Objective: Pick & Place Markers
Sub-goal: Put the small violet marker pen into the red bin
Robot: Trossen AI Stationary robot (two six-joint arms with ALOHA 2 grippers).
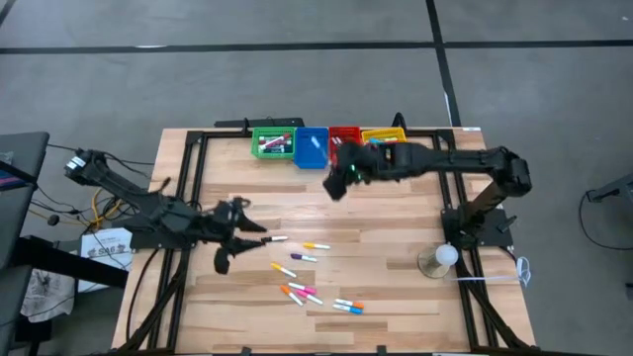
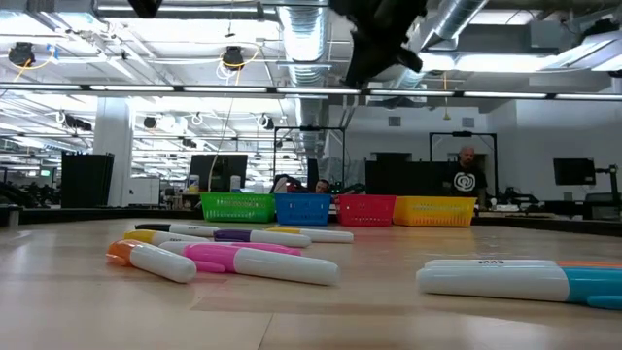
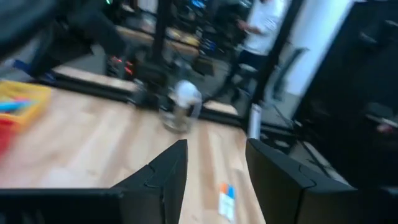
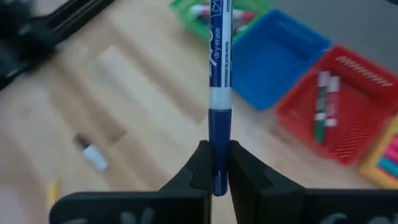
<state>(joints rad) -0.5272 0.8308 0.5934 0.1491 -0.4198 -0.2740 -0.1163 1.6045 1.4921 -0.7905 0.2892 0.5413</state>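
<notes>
Several markers (image 1: 315,282) in pink, orange, blue and white lie loose on the wooden table's near middle and show close up in the low view (image 2: 233,258). My right gripper (image 1: 338,182) hangs above the table just in front of the bins, shut on a blue-and-white marker (image 4: 219,68). The green bin (image 1: 273,142), blue bin (image 1: 312,148), red bin (image 1: 343,135) and yellow bin (image 1: 384,135) stand in a row at the far edge; the green and red ones hold markers. My left gripper (image 1: 247,235) is open at the table's left, above the wood, with nothing between its fingers (image 3: 214,149). My right gripper pinches the marker's dark blue end (image 4: 218,134) between its two fingers. The marker lies along the fingers and sticks out beyond their tips, its white barrel pointing toward the blue bin. It is lifted clear of the table.
A clear glass with a white ball (image 1: 438,259) stands near the right arm's base and shows in the left wrist view (image 3: 180,106). Black frame rails run along the table's left and right sides. People stand in the room beyond the table (image 2: 468,180).
</notes>
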